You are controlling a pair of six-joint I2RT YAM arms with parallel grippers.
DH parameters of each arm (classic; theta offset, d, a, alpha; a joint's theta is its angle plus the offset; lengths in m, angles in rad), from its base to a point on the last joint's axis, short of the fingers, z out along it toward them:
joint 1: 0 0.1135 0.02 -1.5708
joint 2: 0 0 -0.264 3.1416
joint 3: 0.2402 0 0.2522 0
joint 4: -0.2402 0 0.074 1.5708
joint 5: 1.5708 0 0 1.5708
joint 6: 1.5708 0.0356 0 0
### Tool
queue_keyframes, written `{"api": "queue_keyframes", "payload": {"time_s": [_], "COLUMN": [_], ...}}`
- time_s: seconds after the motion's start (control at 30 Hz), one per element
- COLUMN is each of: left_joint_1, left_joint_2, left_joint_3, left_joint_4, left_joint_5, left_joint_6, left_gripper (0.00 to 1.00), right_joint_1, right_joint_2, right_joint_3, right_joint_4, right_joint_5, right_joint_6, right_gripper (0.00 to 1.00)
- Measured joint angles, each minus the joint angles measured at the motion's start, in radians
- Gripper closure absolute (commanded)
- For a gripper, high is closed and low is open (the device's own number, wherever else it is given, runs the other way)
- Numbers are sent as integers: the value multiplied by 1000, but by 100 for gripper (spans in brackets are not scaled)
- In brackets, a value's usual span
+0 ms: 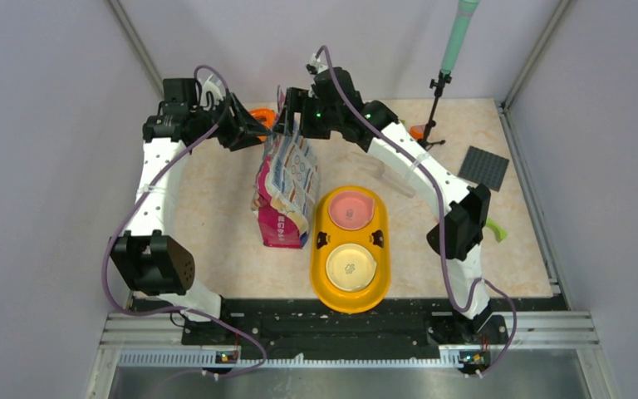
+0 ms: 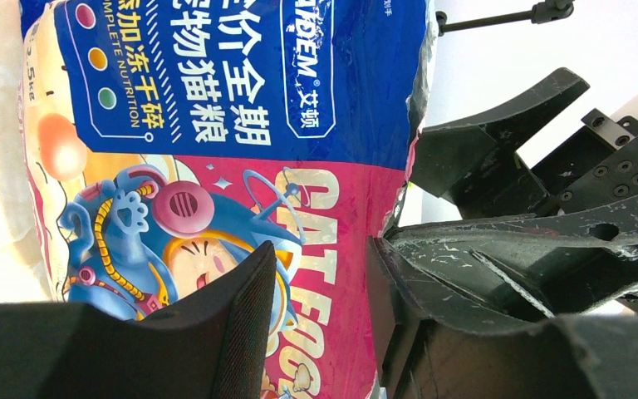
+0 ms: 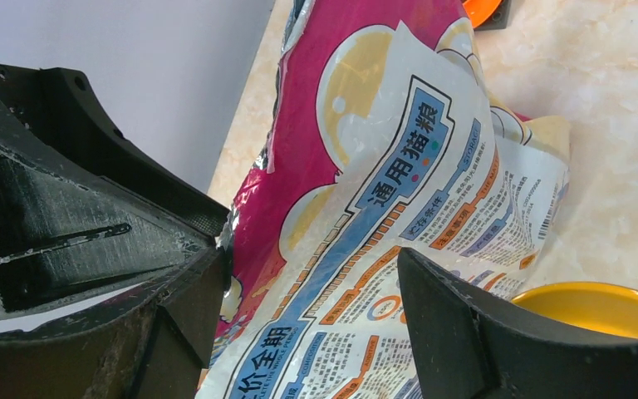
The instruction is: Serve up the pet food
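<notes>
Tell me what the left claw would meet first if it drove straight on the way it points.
Most likely the cat food bag: its glossy printed face fills the view straight ahead of the left claw, though how near it is remains unclear.

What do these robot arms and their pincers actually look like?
Both the left arm and right arm have white links, black joints and looping purple cables. The left gripper and right gripper have black, wedge-shaped, scuffed fingers.
</notes>
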Motion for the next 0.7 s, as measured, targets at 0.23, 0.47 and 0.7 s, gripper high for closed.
{"api": "queue_keyframes", "payload": {"time_s": [0.23, 0.47, 0.7], "left_joint_1": [0, 0, -6], "left_joint_2": [0, 0, 0], "left_joint_3": [0, 0, 5], "left_joint_4": [-2, -2, -2], "left_joint_5": [1, 1, 10], "left_joint_6": [0, 0, 8], "left_gripper": [52, 45, 23], "right_joint_1": [8, 22, 22], "right_joint_2": [0, -7, -8], "right_joint_3": [-2, -22, -23], "right_joint_4": [-2, 21, 21], "right_joint_5": [19, 24, 27], "right_joint_6": [-4, -7, -7], "right_gripper": [57, 100, 100]}}
